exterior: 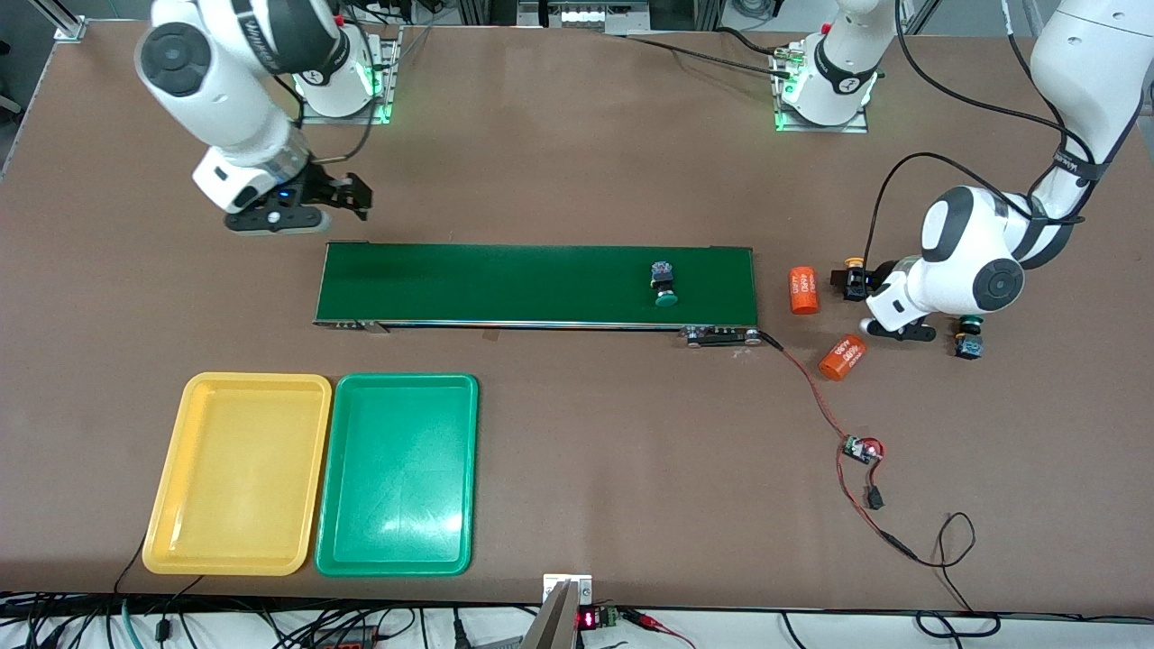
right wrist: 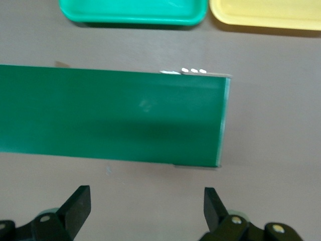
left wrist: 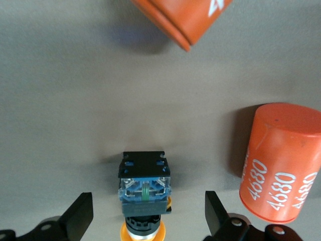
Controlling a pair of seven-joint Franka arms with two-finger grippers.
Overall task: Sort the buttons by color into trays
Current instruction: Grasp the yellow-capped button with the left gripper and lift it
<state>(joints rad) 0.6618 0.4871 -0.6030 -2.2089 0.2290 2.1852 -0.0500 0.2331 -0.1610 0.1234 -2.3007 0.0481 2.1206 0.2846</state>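
Note:
A yellow-capped button [left wrist: 145, 193] lies on its side on the table between the open fingers of my left gripper [left wrist: 148, 217], untouched; in the front view this button [exterior: 852, 263] and gripper [exterior: 855, 287] are off the belt's end, toward the left arm's end. A green-capped button [exterior: 664, 284] lies on the conveyor belt. Another green-capped button [exterior: 969, 341] lies beside the left arm's wrist. A fourth button is not visible. The yellow tray [exterior: 239, 473] and green tray [exterior: 397, 473] lie side by side, nearer the front camera. My right gripper [exterior: 359, 198] is open and empty by the belt's other end [right wrist: 147, 208].
The long dark-green conveyor belt [exterior: 536, 284] crosses the middle; it also shows in the right wrist view [right wrist: 110, 115]. Two orange cylinders [exterior: 802, 288] [exterior: 843, 356] lie near the left gripper [left wrist: 281, 163]. A red-black cable with a small board [exterior: 861, 449] runs from the belt.

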